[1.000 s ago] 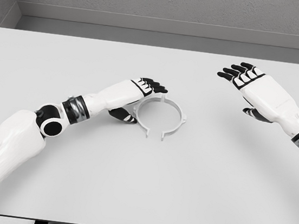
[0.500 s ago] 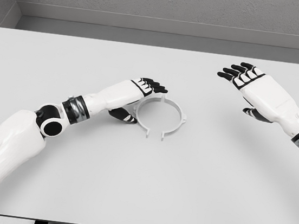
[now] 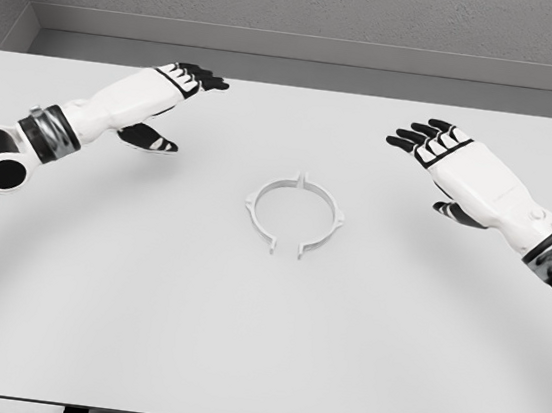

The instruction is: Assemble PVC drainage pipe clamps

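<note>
White table (image 3: 256,365), wide bare surface on all sides, back edge near grey wall. Pipe clamp ring (image 3: 293,215) lies flat near table centre, split gap toward the robot. Left hand (image 3: 159,91) hovers well apart at upper left, fingers extended, holding nothing. Right hand (image 3: 453,158) hovers well apart at upper right, fingers spread, holding nothing.

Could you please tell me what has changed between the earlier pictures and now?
The left hand left the pipe clamp and drew back to the far left, open. The right hand shifted slightly left, open as before. The clamp stayed put on the table.
</note>
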